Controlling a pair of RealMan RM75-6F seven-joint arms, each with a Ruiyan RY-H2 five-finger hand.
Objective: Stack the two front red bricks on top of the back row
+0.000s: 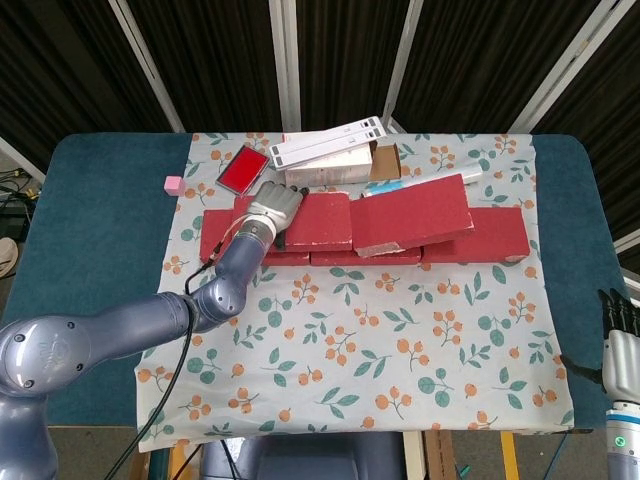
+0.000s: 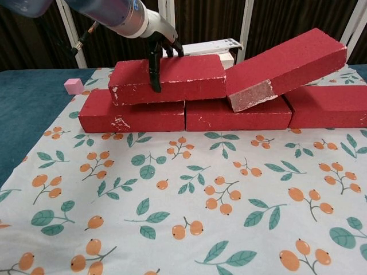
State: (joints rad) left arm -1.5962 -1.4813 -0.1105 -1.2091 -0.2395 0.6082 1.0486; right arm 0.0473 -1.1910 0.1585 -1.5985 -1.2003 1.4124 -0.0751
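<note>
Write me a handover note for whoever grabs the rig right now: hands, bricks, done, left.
Left hand grips the left top brick, which sits on the back row.
Right hand idles at the table's near right edge, holding nothing.
Right top brick is on the row but tilted, its right end raised, its left end against the left top brick.
Done: both bricks are up on the row.
Left: settle the tilted brick flat, release.

We see matt, rough red bricks (image 2: 169, 78) with chipped pale corners, on them a smooth grey metal-look left hand (image 1: 272, 207) — beneath the bricks, a soft printed cloth (image 2: 172, 200), matt.
</note>
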